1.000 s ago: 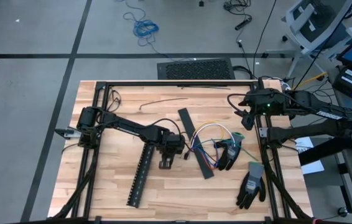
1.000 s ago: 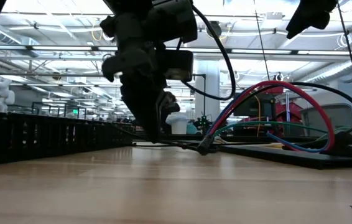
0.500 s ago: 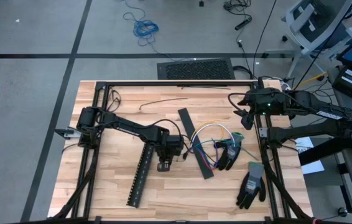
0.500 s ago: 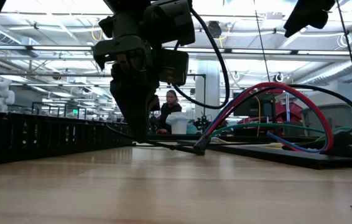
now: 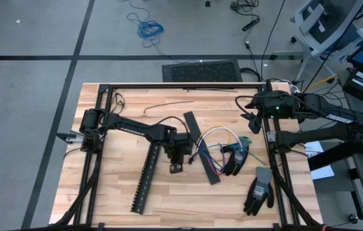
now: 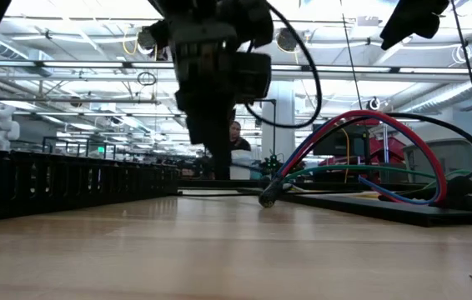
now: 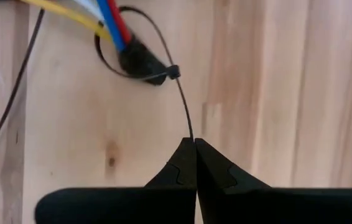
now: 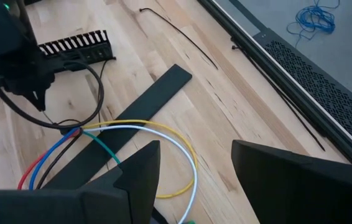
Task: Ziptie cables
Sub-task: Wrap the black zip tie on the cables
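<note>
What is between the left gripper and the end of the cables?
In the left wrist view, only the thin zip tie tail over bare wood. It runs from the shut left gripper to the loop around the cables.

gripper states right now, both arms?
Left gripper: shut on the zip tie tail, which loops round the cables.
Right gripper: open, holding nothing, raised at the table's right edge.

Overhead, table-level and two wrist views
</note>
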Controlling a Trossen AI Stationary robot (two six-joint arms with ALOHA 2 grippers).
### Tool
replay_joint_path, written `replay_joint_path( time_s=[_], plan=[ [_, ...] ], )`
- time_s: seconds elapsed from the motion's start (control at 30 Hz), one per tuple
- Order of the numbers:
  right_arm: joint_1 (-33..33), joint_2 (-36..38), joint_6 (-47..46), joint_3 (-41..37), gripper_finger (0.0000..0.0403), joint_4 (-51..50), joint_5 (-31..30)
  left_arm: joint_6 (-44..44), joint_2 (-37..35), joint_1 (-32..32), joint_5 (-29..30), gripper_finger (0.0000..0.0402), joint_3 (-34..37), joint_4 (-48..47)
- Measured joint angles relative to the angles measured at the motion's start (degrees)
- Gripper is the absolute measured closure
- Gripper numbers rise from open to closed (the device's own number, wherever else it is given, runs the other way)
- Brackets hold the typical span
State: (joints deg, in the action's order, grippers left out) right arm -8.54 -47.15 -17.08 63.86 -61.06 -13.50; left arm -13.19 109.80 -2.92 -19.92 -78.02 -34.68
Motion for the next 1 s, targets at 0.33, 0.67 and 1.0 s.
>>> replay_joint_path(
  time_s=[0.33, 0.67, 1.0],
  plan=[
    [0.0, 0.0, 0.4, 0.0, 0.0211, 0.0, 0.0, -1.6, 0.0, 1.1, -1.5, 0.0402, -7.3, -7.4],
    [0.0, 0.0, 0.4, 0.0, 0.0211, 0.0, 0.4, -1.0, 0.0, 5.9, -1.5, 0.0401, -13.8, -9.1],
    [0.0, 0.0, 0.4, 0.0, 0.0211, 0.0, 0.3, 0.3, -0.4, 8.5, 0.3, 0.0401, -13.9, -7.3]
  ],
)
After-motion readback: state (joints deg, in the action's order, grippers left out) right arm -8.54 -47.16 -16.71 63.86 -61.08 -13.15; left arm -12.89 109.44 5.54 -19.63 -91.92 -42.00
